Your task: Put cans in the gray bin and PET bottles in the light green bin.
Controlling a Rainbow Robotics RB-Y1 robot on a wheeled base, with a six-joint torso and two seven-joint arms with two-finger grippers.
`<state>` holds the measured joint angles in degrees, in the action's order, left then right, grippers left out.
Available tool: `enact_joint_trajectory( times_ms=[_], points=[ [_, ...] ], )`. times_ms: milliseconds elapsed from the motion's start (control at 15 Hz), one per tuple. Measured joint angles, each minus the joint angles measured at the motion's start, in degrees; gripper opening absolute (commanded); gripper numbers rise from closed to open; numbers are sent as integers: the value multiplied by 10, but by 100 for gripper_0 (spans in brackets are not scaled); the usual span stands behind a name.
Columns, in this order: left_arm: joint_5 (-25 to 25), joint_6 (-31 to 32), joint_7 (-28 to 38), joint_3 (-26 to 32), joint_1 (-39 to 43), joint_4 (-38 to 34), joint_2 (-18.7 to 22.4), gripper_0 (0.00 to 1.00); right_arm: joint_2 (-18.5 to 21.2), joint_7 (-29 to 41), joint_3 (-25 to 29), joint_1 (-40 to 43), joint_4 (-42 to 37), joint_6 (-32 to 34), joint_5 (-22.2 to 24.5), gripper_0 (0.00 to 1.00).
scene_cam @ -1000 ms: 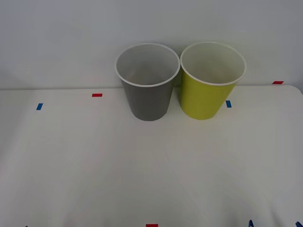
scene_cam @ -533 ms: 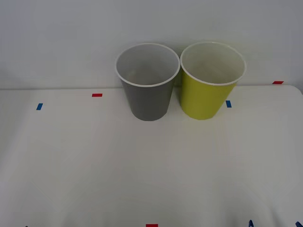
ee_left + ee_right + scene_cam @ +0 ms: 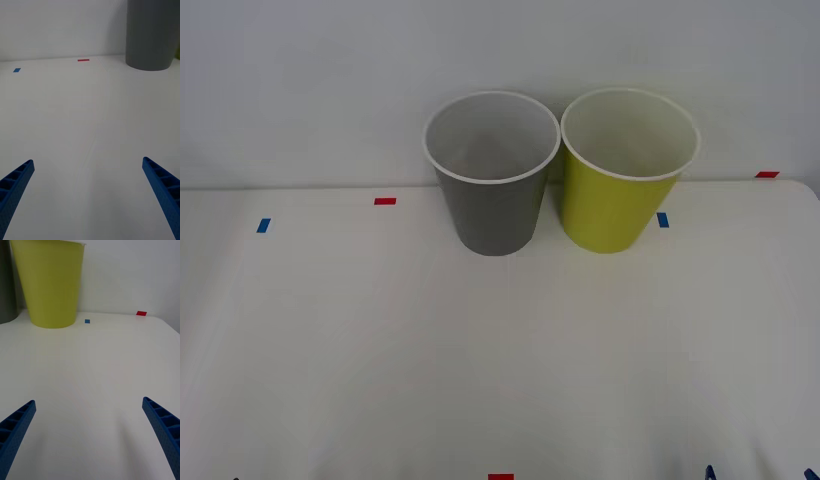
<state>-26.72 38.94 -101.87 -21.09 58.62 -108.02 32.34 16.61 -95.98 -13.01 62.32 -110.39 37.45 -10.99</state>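
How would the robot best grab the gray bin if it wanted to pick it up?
Probably by the white rim of the gray bin, coming straight down from above. The bin stands upright, its body looks too wide for the open left gripper, and the green bin crowds one side.

The gray bin (image 3: 492,215) and light green bin (image 3: 610,210) look like smooth, matt plastic. The white counter (image 3: 480,360) is smooth and matt. Each tool has blue, ribbed, finely textured fingers (image 3: 17,423).

We see the light green bin (image 3: 52,285) cropped at its rim in the right wrist view, the gray bin (image 3: 152,33) likewise in the left. Bin bottoms stay visible to us in front.
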Motion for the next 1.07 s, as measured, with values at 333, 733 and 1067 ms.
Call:
enact_joint_trajectory(
  times_ms=[333, 733, 1067],
  points=[
    [0, 0, 0, 0, 0, 0, 0, 100, 0, 0, 0, 0, 0, 0, 0, 98],
    [0, 0, 0, 0, 0, 0, 0, 100, 0, 0, 0, 0, 0, 0, 0, 98],
    [0, 0, 0, 0, 0, 0, 0, 100, 0, 0, 0, 0, 0, 0, 0, 98]
  ],
)
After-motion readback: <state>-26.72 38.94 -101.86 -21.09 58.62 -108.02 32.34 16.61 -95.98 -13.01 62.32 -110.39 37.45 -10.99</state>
